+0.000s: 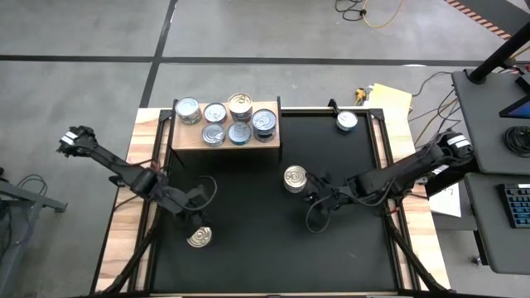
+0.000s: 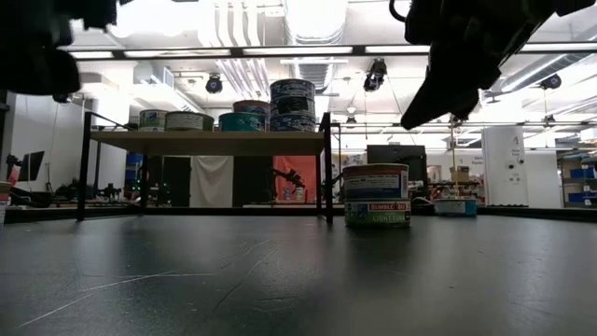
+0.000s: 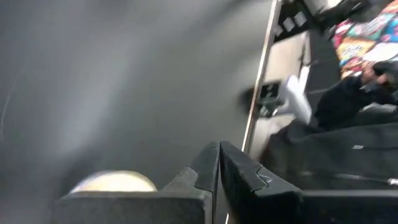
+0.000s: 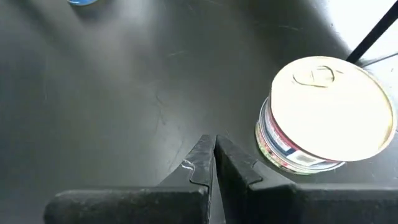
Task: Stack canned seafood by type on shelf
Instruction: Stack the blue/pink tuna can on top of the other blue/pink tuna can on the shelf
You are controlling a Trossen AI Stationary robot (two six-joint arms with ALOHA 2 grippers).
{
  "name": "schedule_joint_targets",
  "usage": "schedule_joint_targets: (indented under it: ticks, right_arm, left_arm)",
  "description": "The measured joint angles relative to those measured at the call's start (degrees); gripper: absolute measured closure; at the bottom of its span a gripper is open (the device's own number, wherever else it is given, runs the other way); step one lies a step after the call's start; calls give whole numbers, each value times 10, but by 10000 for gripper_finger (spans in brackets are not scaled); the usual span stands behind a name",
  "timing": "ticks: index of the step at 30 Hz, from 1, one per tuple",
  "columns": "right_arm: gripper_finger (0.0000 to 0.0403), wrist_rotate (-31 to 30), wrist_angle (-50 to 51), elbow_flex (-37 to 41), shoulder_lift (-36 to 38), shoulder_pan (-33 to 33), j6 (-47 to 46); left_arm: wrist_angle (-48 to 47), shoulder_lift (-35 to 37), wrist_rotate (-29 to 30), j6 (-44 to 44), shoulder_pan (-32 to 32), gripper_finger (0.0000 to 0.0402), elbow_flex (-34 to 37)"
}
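Left gripper with fingers pressed together above the black table, a pale round top, probably a can, just beside the fingers, table's light edge strip ahead, blurred clutter beyond

A robotics lab or workshop; bare concrete floor, exposed ceiling ducts, loose cables, a desk with a keyboard.

Black table: wooden shelf with about nine cans; four cans loose
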State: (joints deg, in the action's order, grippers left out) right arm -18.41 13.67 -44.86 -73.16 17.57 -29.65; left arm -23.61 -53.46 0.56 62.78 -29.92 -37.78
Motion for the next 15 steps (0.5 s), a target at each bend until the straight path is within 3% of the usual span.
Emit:
schedule_joint_targets:
  ticks: [15]
  right_arm:
    - [394,-1,-83,-1,-82,3,-4]
  left_arm:
    - [-49,-62,-81,44,-27,401,0]
